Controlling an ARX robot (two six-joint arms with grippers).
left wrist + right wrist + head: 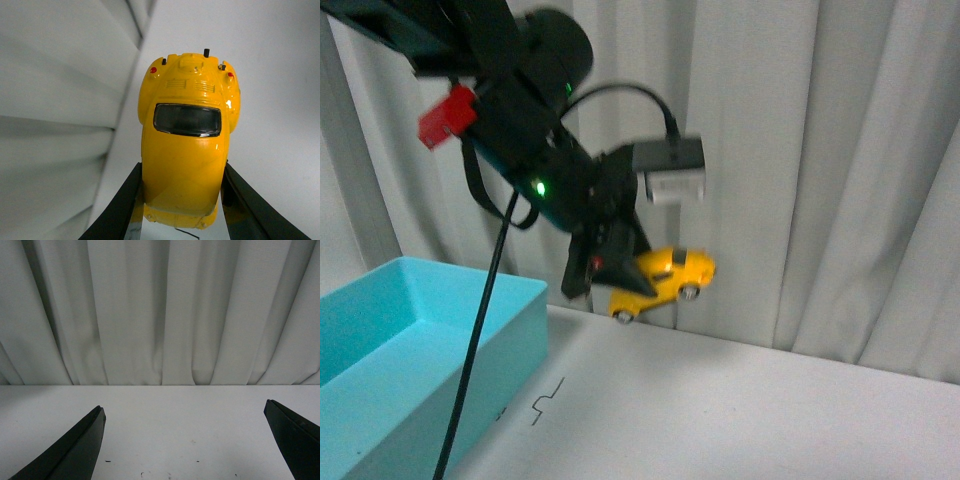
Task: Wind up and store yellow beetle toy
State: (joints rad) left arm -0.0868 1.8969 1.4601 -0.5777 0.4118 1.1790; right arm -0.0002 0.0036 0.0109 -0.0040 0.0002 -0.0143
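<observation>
The yellow beetle toy (665,282) hangs in the air above the white table's far edge, tilted, held by my left gripper (615,268), which is shut on it. In the left wrist view the yellow beetle toy (187,135) fills the middle, its dark window up, and both black fingers (120,210) press its sides. My right gripper (184,440) is open over the bare table with nothing between its fingers; it does not show in the front view.
A light blue open bin (415,350) stands at the left on the white table (740,410). A black cable (470,370) hangs from the left arm beside the bin. White curtains (820,170) close off the back.
</observation>
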